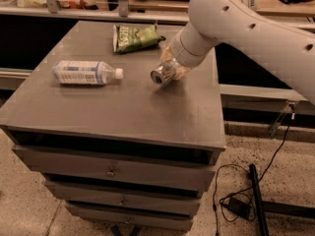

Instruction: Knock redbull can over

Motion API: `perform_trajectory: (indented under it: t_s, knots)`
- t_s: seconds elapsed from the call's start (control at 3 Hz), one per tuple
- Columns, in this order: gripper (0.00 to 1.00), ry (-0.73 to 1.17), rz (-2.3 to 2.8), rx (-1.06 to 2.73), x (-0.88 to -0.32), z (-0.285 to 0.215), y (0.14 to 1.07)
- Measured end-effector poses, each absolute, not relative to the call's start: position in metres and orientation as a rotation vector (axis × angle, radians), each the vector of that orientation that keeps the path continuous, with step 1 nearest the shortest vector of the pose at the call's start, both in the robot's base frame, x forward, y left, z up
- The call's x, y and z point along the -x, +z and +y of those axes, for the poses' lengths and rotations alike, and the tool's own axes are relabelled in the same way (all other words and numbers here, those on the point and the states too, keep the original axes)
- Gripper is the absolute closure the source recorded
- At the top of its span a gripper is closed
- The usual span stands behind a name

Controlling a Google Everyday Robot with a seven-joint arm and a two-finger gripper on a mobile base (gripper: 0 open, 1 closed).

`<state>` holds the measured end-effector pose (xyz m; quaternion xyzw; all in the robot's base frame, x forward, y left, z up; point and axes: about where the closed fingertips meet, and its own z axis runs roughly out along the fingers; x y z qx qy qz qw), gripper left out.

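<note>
The redbull can lies tipped over on the grey cabinet top, right of the middle, with its shiny silver top facing the front left. My gripper is right at the can's far end, touching or partly around it. The white arm reaches in from the upper right and hides the can's bottom end.
A clear plastic water bottle with a white cap lies on its side at the left. A green snack bag lies at the back, near the arm. The cabinet's right edge is close to the can. Cables and a black stand lie on the floor at the right.
</note>
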<state>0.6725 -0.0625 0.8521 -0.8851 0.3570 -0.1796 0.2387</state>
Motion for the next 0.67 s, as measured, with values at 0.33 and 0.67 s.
perform_trajectory:
  t_s: [0.33, 0.67]
  knots:
    - [0.05, -0.497, 0.987, 2.434, -0.6762, -0.0641, 0.8513]
    - [0.00, -0.496, 0.997, 2.438, -0.6783, -0.0656, 0.8517]
